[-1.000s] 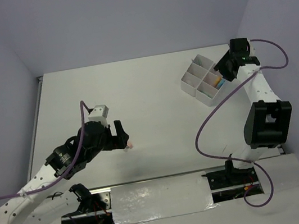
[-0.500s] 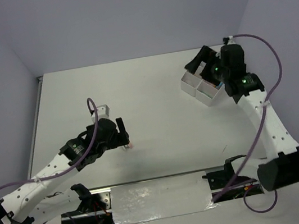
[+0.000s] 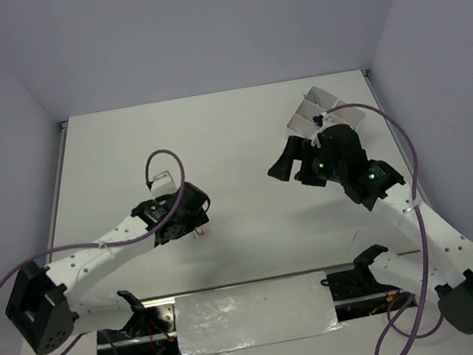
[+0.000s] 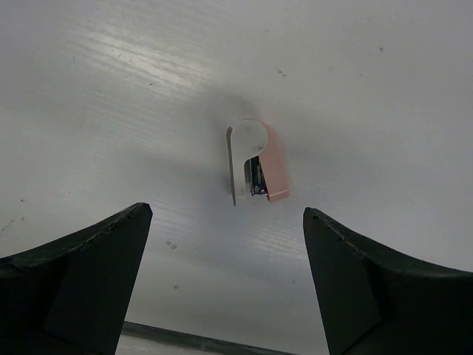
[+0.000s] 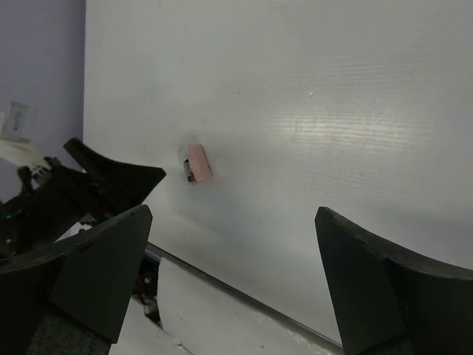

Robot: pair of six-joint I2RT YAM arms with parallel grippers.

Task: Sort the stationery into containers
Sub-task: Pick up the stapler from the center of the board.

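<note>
**Left pincer**: shown spread, with nothing held, above the counter. Just ahead of its fingers, a small pink piece with a white inner part is seen lying on the counter, untouched.

**Right pincer**: likewise spread and empty, held over the middle of the counter and turned toward the same pink piece.

**White divided tray**: seen toward the far right of the counter, partly hidden by the right arm and well apart from the pink piece.
</note>
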